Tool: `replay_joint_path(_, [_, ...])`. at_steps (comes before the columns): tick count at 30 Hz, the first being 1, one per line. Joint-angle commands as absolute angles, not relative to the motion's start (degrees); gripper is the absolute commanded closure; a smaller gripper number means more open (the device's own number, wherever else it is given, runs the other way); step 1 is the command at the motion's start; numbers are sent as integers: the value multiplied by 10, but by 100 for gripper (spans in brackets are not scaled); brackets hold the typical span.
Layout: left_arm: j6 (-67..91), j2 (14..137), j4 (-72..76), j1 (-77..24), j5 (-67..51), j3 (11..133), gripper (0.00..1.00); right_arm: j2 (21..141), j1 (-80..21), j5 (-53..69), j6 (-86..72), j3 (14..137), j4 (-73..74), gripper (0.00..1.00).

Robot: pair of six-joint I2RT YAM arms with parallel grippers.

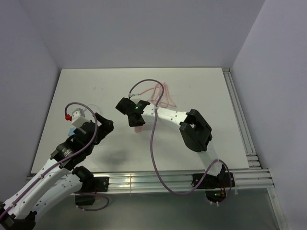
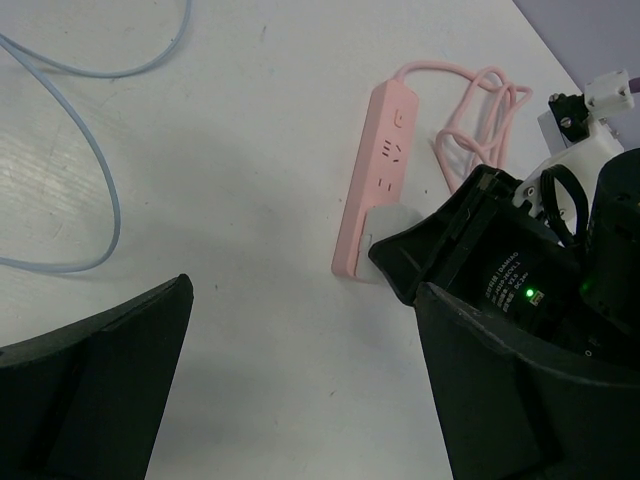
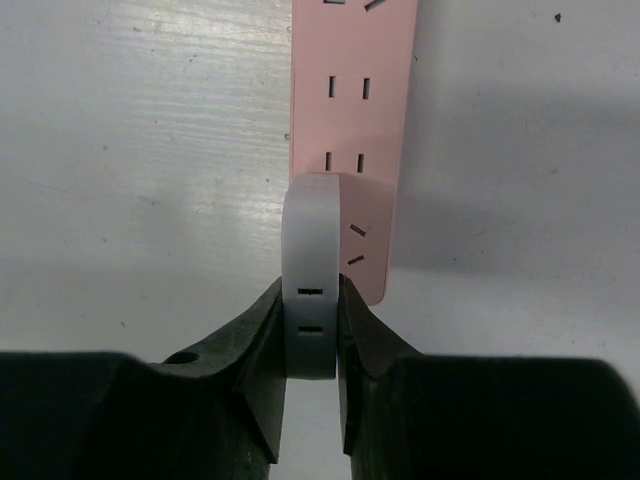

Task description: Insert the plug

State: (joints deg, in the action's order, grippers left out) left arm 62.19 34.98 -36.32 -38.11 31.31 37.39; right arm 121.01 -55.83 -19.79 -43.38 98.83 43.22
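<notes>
Pinching plug (image 3: 310, 225), right end effector (image 3: 310, 305) over pink strip (image 3: 352, 110), blue cable (image 2: 112, 195) aside

White table (image 1: 206, 91), pink power strip (image 2: 375, 170), pale-blue cable (image 2: 103, 170)

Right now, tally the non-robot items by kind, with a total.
Pink power strip: 1
Plug, held by the right gripper: 1
Light-blue cable: 1
Total: 3

Right gripper (image 1: 135, 121) over pink strip (image 1: 139, 129) end (cord (image 1: 164, 97) looped beyond).
</notes>
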Motion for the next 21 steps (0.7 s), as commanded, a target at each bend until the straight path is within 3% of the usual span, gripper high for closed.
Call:
replay_joint_path(1, [621,349,-370,-379,316,388,0,1256,-538,-186,-407,999,425,73])
replay_joint_path(2, [621,348,-371,-379,316,389,0,1254,-537,-185,-403,1007,426,54])
replay_joint_path(3, [621,345,-373,-379,316,391,1,1249,-538,-186,-399,1021,426,44])
replay_joint_path(5, [621,344,-374,-380,318,395,0,1239,-537,-191,-396,1029,422,28])
replay_joint_path(8, [621,340,-379,-379,321,401,1,1209,-536,-189,-390,1038,418,16])
replay_joint_path(13, [621,341,-392,-379,321,413,0,1115,-537,-209,-394,991,424,15])
replay_joint_path(21, [614,337,-390,-380,318,411,1,869,-503,-240,-442,732,403,18])
